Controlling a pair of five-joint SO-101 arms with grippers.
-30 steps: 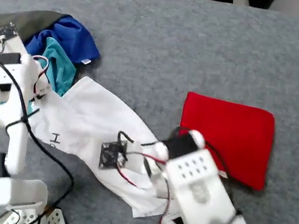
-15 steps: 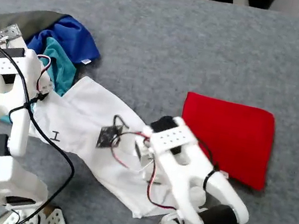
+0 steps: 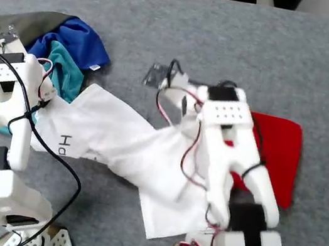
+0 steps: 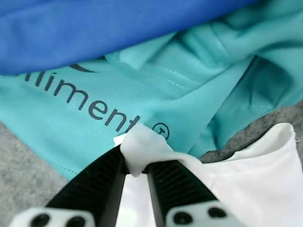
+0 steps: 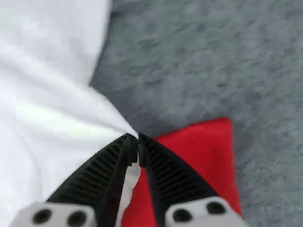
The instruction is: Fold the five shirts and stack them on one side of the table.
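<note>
A: Start at the right gripper [image 5: 138, 147]. What does it have?

B: Its jaws are pinched tight on a tuck of the white shirt [image 3: 116, 143]. The cloth is drawn up into a peak at the tips, and a little of it hangs down between the jaws. Just beneath lies the far left corner of the folded red shirt [image 3: 278, 149].

A: And the left gripper [image 4: 135, 163]?

B: It is clamped on a corner of the same white shirt. That corner sits beside the teal shirt [image 4: 94, 118], with the blue shirt [image 3: 77, 41] and a dark shirt [image 3: 29, 21] heaped behind it at the table's [image 3: 260, 51] left edge.

A: So the white one hangs between two holds.

B: Yes. It is spread crookedly across the middle of the table, bunched toward the right arm.

A: How would that cloth behave?

B: It looks thin, light and quite limp. It creases wherever it is pulled and would likely sag between the two grips. Nothing about it is fragile, but a small pinch of one layer could slip out under tension.

A: Where is the best purchase, then?

B: Probably at corners and hems, where the seam gives the ribbed pads something thicker to bite. A mid-panel tuck like the right one only gathers the fabric into a ridge.

A: Any hazard nearby?

B: The draped white cloth could brush the red shirt and disturb its fold.
</note>
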